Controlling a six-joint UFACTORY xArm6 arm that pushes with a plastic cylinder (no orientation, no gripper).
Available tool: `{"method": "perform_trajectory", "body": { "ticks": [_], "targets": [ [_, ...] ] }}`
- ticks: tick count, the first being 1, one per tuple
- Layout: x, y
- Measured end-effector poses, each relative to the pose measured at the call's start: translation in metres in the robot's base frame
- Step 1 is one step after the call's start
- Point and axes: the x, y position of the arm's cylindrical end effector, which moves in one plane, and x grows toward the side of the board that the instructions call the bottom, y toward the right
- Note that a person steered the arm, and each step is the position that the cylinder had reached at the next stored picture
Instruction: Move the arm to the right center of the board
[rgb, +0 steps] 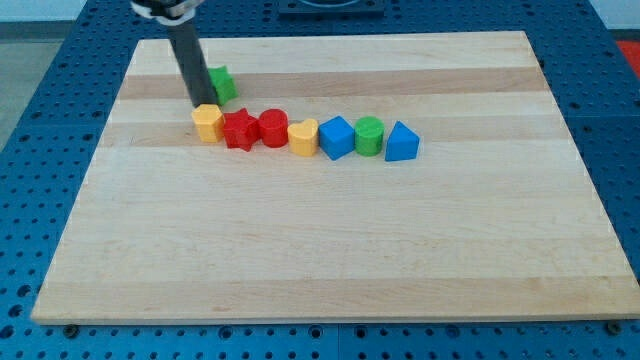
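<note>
Eight small coloured blocks sit on a pale wooden board (330, 230) over blue pegboard (50, 90); my tip (200, 102), holding nothing, touches the yellow hexagonal block (207, 122) beside the green block (222, 83).

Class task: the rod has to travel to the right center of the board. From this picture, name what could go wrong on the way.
1. My tip sits at the view's upper left, just above the yellow block and beside the green block; a careless start could nudge either.
2. A straight path rightward probably skims the row from the red star to the blue triangular block, scattering it. Passing above the row looks safer.
</note>
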Motion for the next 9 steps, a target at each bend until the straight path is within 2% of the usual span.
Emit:
{"method": "perform_trajectory", "body": {
  "ticks": [3,4,5,6,7,8,9],
  "targets": [
    [-0.039,0.038],
    [-0.038,0.084],
    [-0.038,0.193],
    [-0.027,0.322],
    [0.022,0.393],
    [0.076,0.394],
    [0.082,0.362]
  ]
}}
